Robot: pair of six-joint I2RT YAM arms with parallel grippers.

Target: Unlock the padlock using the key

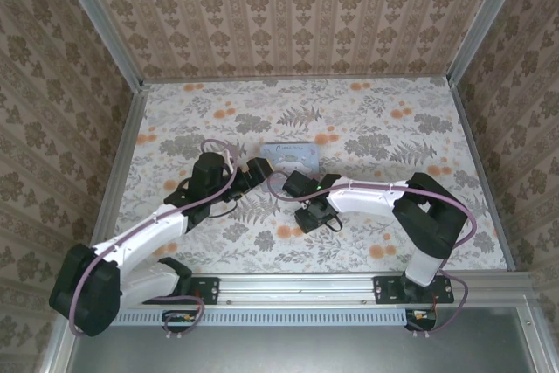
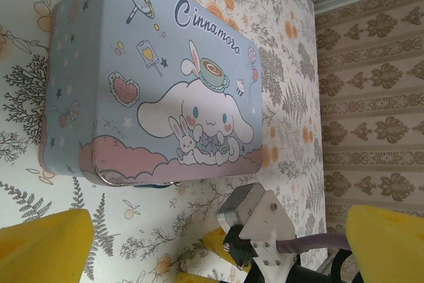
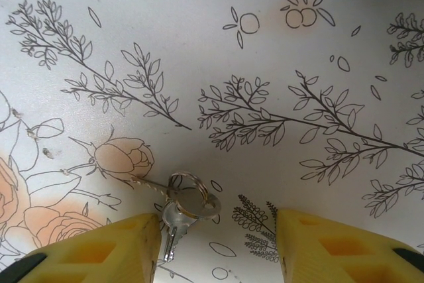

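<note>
Right gripper (image 3: pixel 218 248) is half open just above the table (image 3: pixel 199 44), holding nothing. The keys (image 3: pixel 180 202) lie on their ring between its fingers, closer to one of them. Left gripper (image 2: pixel 215 248) is spread wide, empty, facing the tin (image 2: pixel 152 64). The padlock (image 2: pixel 136 184) is tucked at the tin's edge, mostly hidden.

White-shelled left arm (image 1: pixel 140 235) and right arm (image 1: pixel 367 198) here, chunky black joints on both, a mauve cable (image 1: pixel 472 218) looping along each, blocky yellow fingers (image 3: pixel 99 250) up front.
</note>
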